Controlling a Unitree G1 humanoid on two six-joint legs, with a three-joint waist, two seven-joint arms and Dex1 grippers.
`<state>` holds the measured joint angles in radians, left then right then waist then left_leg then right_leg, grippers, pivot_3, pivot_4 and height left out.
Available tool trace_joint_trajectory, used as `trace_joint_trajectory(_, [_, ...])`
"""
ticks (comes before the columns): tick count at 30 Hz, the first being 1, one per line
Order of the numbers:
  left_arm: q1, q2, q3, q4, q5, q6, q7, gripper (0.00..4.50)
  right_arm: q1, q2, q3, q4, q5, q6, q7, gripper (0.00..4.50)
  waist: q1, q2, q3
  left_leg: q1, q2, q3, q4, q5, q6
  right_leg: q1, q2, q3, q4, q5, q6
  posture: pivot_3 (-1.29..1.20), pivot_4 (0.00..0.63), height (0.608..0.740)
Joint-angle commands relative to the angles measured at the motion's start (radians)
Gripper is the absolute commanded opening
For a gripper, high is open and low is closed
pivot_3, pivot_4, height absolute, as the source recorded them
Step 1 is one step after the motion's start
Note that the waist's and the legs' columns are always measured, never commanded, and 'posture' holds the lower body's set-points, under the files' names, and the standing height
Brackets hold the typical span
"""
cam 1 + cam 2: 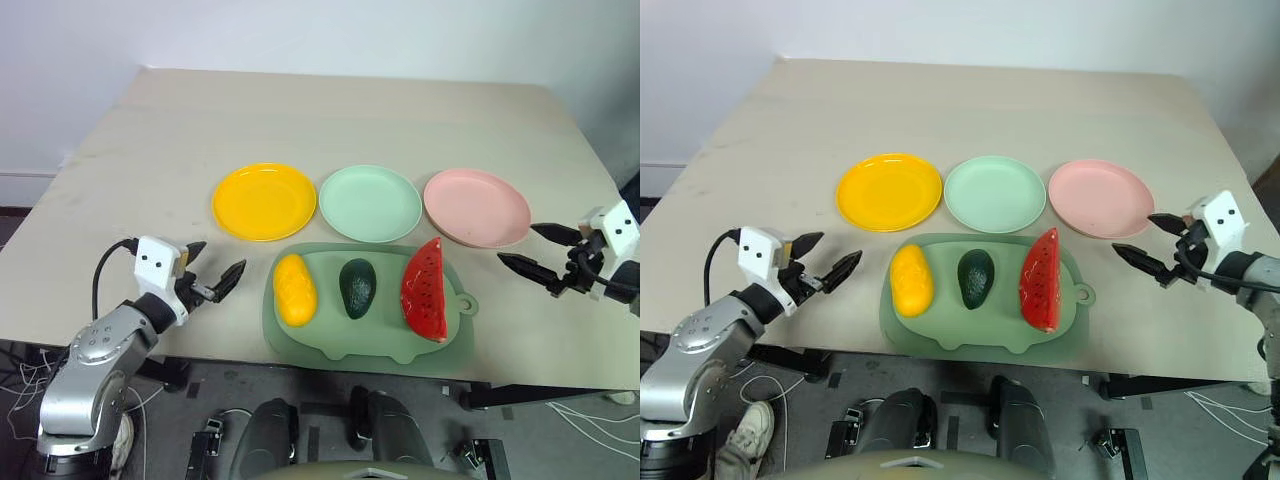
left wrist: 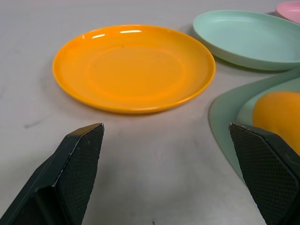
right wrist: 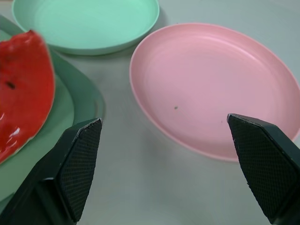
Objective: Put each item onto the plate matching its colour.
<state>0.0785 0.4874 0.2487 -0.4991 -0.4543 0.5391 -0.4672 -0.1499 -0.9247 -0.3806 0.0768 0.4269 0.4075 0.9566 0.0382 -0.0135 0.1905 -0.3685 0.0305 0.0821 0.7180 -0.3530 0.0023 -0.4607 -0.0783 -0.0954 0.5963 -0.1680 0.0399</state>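
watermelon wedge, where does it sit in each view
Left eye: watermelon wedge on the tray's right end.
Right eye: same spot.
Left wrist: not in it.
Right wrist: at the left edge.
Shared landmark: the pink plate, just beyond the wedge.

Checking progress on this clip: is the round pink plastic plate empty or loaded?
Empty. The round pink plastic plate shows a bare inside; the red watermelon wedge still lies on the large green tray.

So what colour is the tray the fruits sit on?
The tray is muted green; clearest in the left eye view.
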Motion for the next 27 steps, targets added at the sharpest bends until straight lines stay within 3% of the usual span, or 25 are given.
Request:
trace_joint_trajectory(1, [0.008, -0.014, 0.010, -0.045, -0.010, -0.016, 0.017, 4.47, -0.040, -0.030, -0.015, 0.018, -0.010, -0.011, -0.003, 4.50, 0.000, 0.000, 0.000, 0.000, 0.000, 0.000, 0.000, 0.000, 0.000, 0.000, 0.000, 0.000, 0.000, 0.000, 0.000, 0.00, 0.150, 0.740])
trace_joint_trajectory(9, [0.017, -0.049, -0.011, -0.078, -0.019, -0.009, 0.039, 4.47, -0.058, -0.045, -0.015, 0.017, -0.026, -0.010, 0.010, 4.50, -0.001, 0.000, 0.000, 0.000, 0.000, 0.000, 0.000, 0.000, 0.000, 0.000, 0.000, 0.000, 0.000, 0.000, 0.000, 0.00, 0.150, 0.740])
trace_joint_trajectory(20, [-0.025, 0.033, 0.020, -0.005, -0.050, -0.005, -0.046, 4.47, 0.073, -0.053, -0.132, -0.199, 0.012, 0.086, -0.032, 4.50, 0.001, 0.001, 0.000, -0.001, 0.000, 0.000, 0.000, 0.000, 0.000, 0.000, 0.000, 0.000, 0.000, 0.000, 0.000, 0.00, 0.150, 0.740])
trace_joint_trajectory(27, [-0.081, 0.057, 0.017, 0.076, -0.053, -0.014, -0.083, 4.47, 0.068, -0.035, -0.241, -0.426, 0.184, 0.427, -0.178, 4.50, -0.002, 0.002, -0.001, 0.000, 0.000, 0.000, 0.000, 0.000, 0.000, -0.001, 0.000, 0.000, 0.000, 0.000, 0.000, 0.00, 0.150, 0.740])
